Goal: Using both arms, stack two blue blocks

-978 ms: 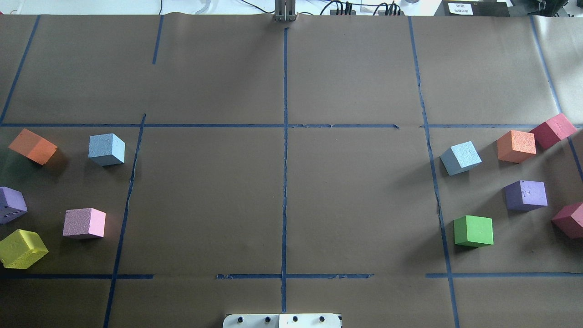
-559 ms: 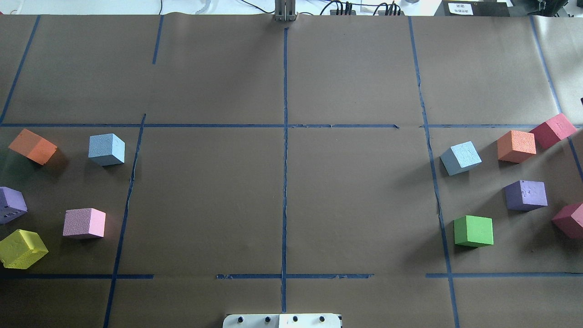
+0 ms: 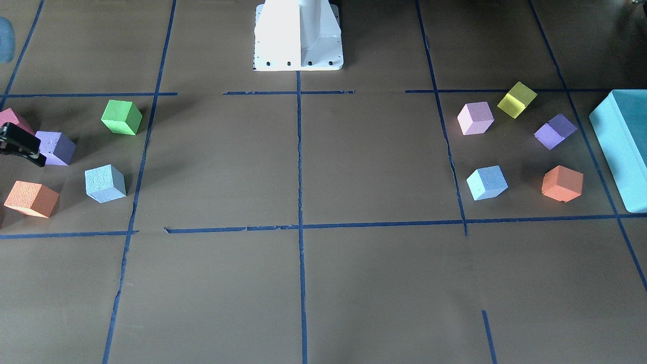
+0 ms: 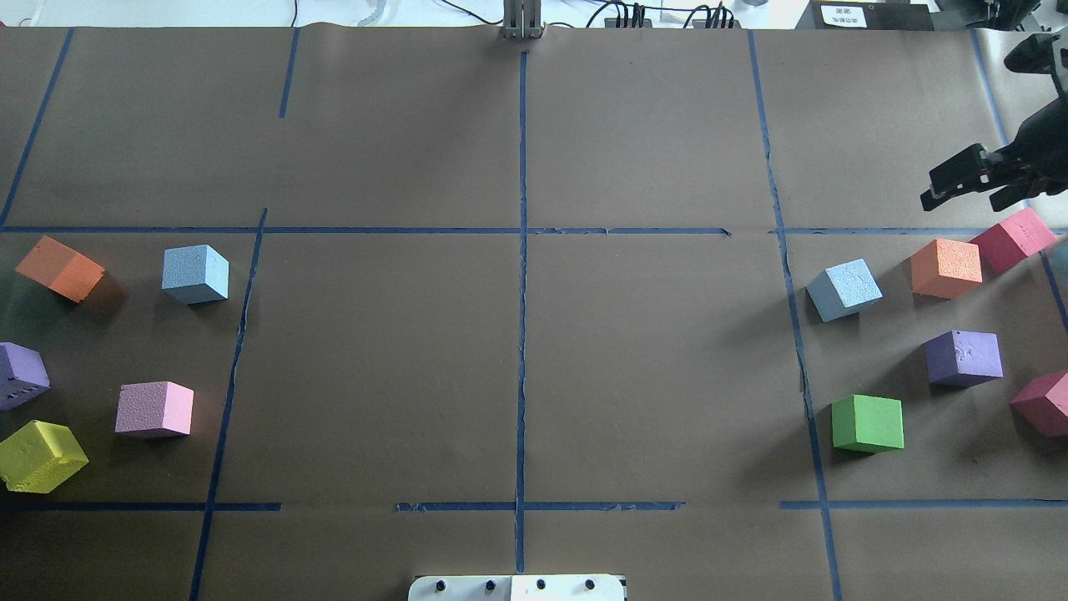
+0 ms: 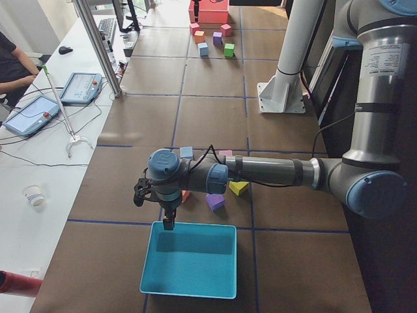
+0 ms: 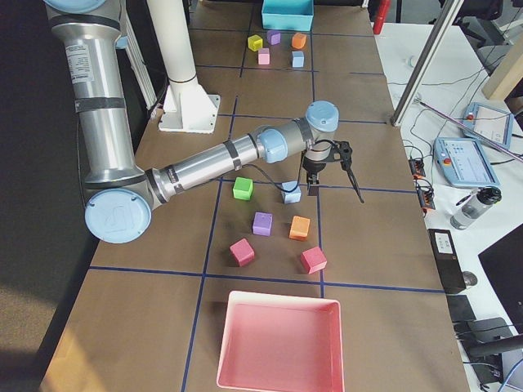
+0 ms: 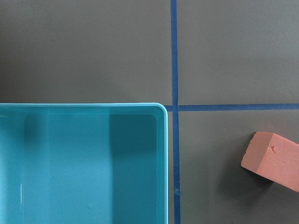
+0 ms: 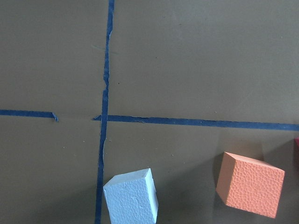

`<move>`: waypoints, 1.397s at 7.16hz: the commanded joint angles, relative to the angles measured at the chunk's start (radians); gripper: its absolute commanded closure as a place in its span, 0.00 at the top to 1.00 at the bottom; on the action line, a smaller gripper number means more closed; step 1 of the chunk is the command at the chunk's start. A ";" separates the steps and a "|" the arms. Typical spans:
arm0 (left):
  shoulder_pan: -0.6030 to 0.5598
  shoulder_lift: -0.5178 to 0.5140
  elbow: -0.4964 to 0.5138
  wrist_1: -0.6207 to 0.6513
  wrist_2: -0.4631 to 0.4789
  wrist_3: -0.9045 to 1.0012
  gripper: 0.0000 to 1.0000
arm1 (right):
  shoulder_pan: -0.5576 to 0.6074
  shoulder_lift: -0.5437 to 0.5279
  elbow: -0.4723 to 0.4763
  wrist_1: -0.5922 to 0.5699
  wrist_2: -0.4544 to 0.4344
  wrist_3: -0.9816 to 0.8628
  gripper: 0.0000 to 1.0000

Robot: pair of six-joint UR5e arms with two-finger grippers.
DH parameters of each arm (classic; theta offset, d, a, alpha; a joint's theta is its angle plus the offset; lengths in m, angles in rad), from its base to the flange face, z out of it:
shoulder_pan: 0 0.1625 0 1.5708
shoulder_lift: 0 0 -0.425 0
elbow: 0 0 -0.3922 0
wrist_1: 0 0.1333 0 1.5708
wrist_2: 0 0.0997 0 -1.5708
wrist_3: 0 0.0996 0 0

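Note:
One blue block [image 4: 195, 274] sits on the left side of the table, also seen in the front view [image 3: 487, 182]. The other blue block [image 4: 843, 289] sits on the right side, also in the front view [image 3: 104, 183] and at the bottom of the right wrist view [image 8: 132, 196]. My right gripper [image 4: 968, 194] is open and empty, above the table beyond the right group of cubes and apart from that block. My left gripper [image 5: 155, 208] shows only in the exterior left view, over the teal box's rim; I cannot tell whether it is open.
Orange [image 4: 946, 267], red [image 4: 1013, 239], purple [image 4: 964, 357] and green [image 4: 868, 423] cubes surround the right blue block. Orange [image 4: 58, 267], pink [image 4: 154, 409], yellow [image 4: 40, 455] and purple [image 4: 21, 374] cubes lie near the left one. A teal box [image 3: 619, 146] stands at the left end, a pink tray [image 6: 282, 343] at the right end.
My right gripper has come into the overhead view from the upper right edge. No cube has moved.

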 commanded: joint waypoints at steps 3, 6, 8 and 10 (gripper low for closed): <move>0.002 -0.003 -0.002 0.000 -0.001 -0.002 1.00 | -0.183 -0.017 -0.114 0.292 -0.126 0.105 1.00; 0.002 -0.005 -0.002 0.000 0.001 0.000 1.00 | -0.266 -0.017 -0.153 0.293 -0.180 0.104 1.00; 0.002 -0.003 -0.002 0.000 -0.001 0.000 1.00 | -0.287 -0.016 -0.184 0.293 -0.185 0.102 1.00; 0.002 -0.003 -0.002 0.000 -0.001 0.000 1.00 | -0.289 -0.014 -0.181 0.295 -0.182 0.093 0.27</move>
